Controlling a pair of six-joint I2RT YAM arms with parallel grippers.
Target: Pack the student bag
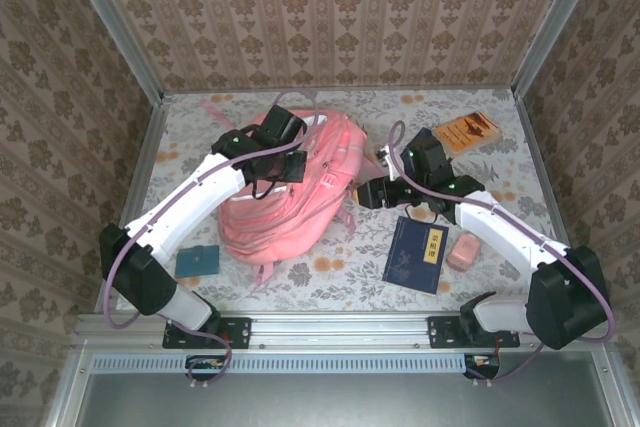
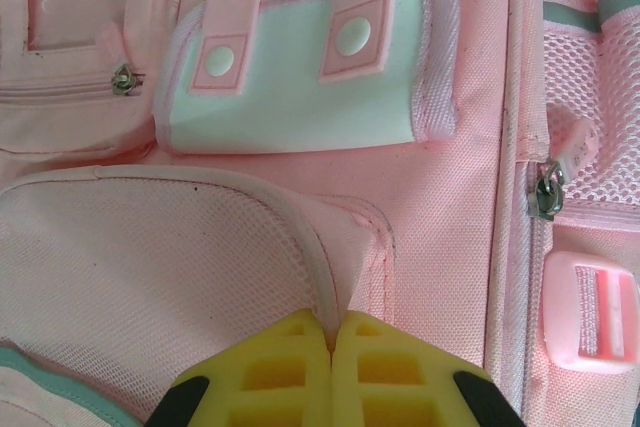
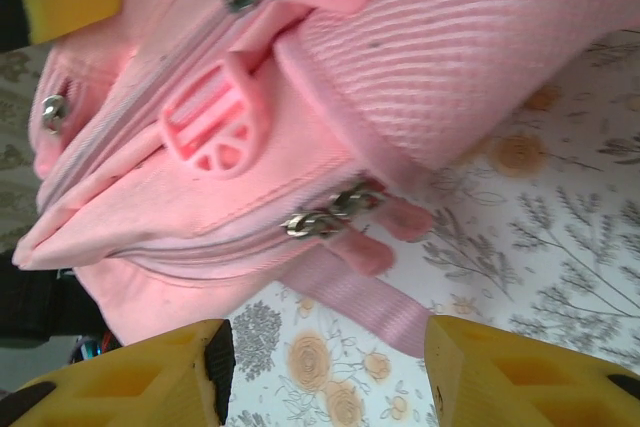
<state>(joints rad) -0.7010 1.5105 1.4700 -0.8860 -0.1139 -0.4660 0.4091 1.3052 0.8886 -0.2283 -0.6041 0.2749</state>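
Navy first: a blue book (image 1: pixel 418 253) lies nearest, its pale label too small to read, with a pink case (image 1: pixel 463 251) just beside it. Mid-table lies the student bag (image 1: pixel 290 192), contents hidden. The left gripper (image 2: pixel 332 335) is clenched on its mesh pocket's rim. The right gripper (image 3: pixel 328 362) is half open by its zip pulls. Farthest is an orange book (image 1: pixel 468 131), lettering illegible.

1. Top external looks down from behind the arm bases over the whole table (image 1: pixel 335 287).
2. Left wrist sits close above the student bag (image 2: pixel 450 197).
3. Right wrist views that same bag's zipped edge closely.
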